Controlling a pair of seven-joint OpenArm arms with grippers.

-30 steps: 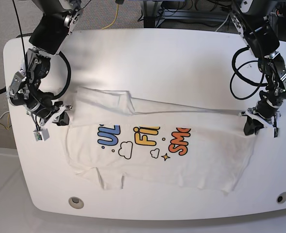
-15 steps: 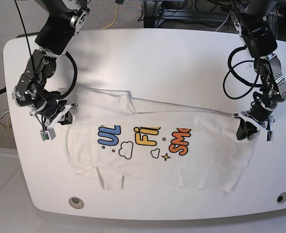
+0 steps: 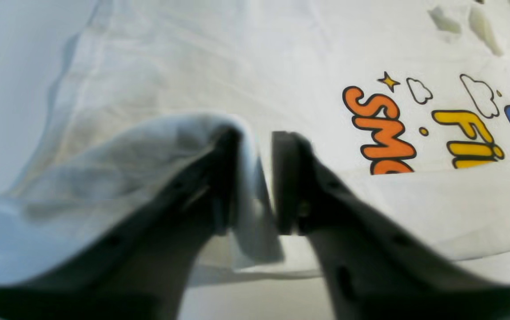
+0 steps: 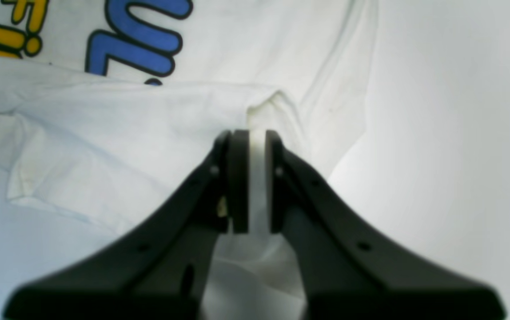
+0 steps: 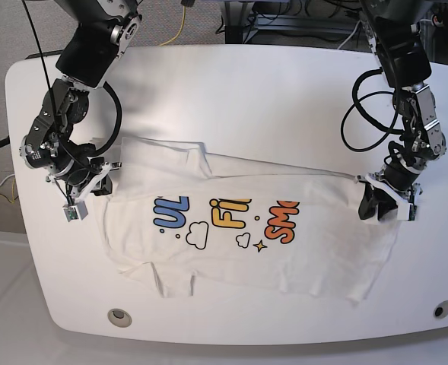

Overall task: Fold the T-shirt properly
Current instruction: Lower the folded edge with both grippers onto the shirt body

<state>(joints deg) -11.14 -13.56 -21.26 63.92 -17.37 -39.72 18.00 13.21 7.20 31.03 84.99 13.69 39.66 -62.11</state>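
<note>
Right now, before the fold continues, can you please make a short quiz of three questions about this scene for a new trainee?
1. True or false: the right gripper is shut on a fold of the T-shirt.
2. Which word colour lies nearest the left gripper in the base view? A) blue B) yellow C) orange
3. Fill in: the left gripper's jaws stand ____, with white cloth draped over one finger.

Key:
1. True; white cloth fills the gap between its pads.
2. C, the orange letters.
3. Apart; a gap shows between them.
</note>
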